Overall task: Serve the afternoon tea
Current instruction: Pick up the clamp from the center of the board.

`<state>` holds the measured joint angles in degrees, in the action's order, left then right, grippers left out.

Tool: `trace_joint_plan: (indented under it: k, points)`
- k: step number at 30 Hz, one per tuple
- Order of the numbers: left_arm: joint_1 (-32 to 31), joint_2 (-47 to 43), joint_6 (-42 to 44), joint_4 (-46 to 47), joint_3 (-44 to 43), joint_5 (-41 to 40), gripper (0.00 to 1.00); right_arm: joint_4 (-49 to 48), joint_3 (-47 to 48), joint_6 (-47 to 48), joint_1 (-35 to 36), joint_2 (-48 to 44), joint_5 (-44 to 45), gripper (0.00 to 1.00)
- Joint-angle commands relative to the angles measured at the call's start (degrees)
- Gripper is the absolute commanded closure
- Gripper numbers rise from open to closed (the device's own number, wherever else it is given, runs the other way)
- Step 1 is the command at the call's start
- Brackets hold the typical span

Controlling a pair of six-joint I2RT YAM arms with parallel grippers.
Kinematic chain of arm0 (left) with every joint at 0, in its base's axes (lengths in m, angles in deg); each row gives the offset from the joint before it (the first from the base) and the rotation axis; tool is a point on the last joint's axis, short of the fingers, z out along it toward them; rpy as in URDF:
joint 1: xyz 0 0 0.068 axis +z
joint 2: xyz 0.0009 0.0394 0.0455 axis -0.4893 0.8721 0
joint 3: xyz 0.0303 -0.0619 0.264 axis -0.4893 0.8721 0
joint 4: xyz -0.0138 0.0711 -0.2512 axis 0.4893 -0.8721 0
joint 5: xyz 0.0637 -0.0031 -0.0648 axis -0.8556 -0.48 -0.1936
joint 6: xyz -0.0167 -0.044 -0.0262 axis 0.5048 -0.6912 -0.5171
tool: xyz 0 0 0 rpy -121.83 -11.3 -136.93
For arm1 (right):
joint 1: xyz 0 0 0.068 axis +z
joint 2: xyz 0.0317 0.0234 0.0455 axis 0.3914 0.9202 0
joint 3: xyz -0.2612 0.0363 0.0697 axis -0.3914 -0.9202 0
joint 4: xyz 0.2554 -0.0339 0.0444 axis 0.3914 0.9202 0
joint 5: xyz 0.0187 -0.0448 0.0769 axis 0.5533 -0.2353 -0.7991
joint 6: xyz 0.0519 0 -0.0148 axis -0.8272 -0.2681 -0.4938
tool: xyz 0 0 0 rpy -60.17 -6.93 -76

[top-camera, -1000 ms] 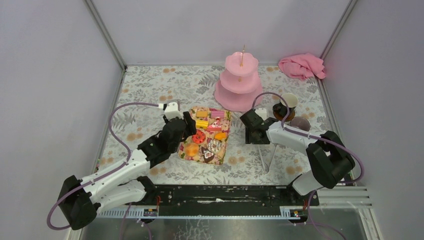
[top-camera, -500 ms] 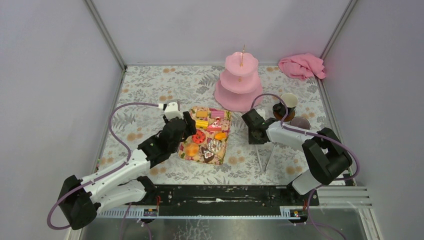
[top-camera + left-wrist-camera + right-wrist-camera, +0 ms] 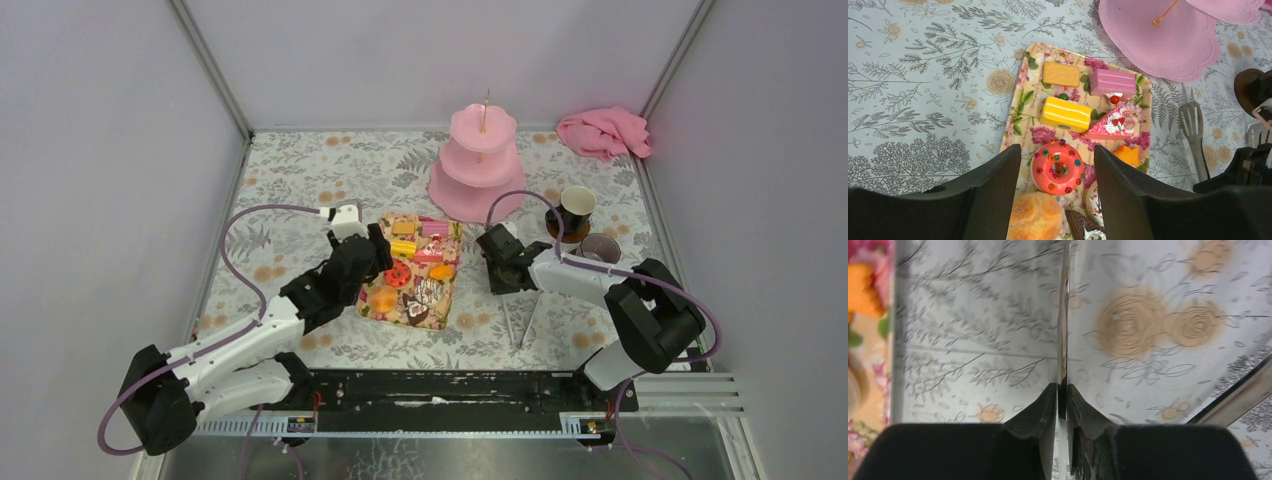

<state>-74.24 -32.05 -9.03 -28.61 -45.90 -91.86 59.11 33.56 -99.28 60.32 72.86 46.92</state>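
Left tool (image 3: 1057, 155): released; the jaws are held apart over the near end of the floral tray (image 3: 1020, 107), and nothing is gripped.
Right tool (image 3: 1062, 390): clenched on a thin metal strip seen edge-on, judged to be one arm of the serving tongs (image 3: 1192, 122), low over the desk (image 3: 923, 75) just right of the tray.
Tongs, handling: judged stiff, light and slippery. The polished arms are likely to twist in a pinch, so a hold across the flat of an arm is favoured.
Toy cakes, place: all are seen on the tray. The orange bun (image 3: 1037, 217) and red doughnut (image 3: 1057, 167) lie nearest, the yellow slab (image 3: 1066, 114) beyond them, and the pink block (image 3: 1113, 81) at the far end.
Toy cakes, handling: judged light, hard and smooth. The flat sides of the slabs are the best hold, while the bun's round shape may let it slip.
Mugs: the grey mug (image 3: 600, 247) and the black mug (image 3: 572, 210) stand upright to the right. They are judged rigid, and best taken by the rim or wall.
Pink stand (image 3: 478, 160): it is set beyond the tray with its tiers bare, and is judged top-heavy.
Writing: none can be read.
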Motion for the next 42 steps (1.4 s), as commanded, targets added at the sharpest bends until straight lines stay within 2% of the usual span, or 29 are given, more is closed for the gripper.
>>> trace_joint_plan:
  k: [1, 10, 20, 22, 27, 30, 36, 42]
  points:
    - [0.2, 0.1, -1.0, 0.6, -1.1, -2.2, 0.37, 1.4, 1.5, 3.2, 5.3, 0.7, -1.1, 0.81]
    - [0.3, -1.0, -1.9, -0.5, -0.7, -2.6, 0.37, 2.6, 1.9, 6.5, 10.9, 0.5, -1.3, 0.81]
    - [0.2, -1.0, -2.9, -0.4, -0.6, -1.8, 0.38, 5.8, 3.1, 10.4, 13.6, -0.6, 0.5, 0.81]
    - [0.3, -1.2, -2.8, -0.4, -0.7, -1.7, 0.38, 7.0, 3.8, 10.3, 13.6, -0.7, 2.2, 0.76]
    - [0.3, -0.7, -2.0, 0.3, -0.7, -2.0, 0.37, 8.8, 4.8, 7.0, 14.0, -3.7, 5.4, 0.36]
    - [0.2, 0.3, -1.8, 0.9, -0.9, -1.8, 0.37, 9.7, 5.9, 4.3, 14.4, -6.2, 7.4, 0.23]
    - [0.3, 0.6, -1.5, 1.1, -2.0, 0.4, 0.37, 12.0, 4.1, -4.8, 14.9, -11.9, 12.5, 0.18]
    - [0.2, -1.3, -1.2, 1.1, -1.7, 1.5, 0.37, 13.2, -1.3, -13.3, 15.1, -17.1, 12.2, 0.16]
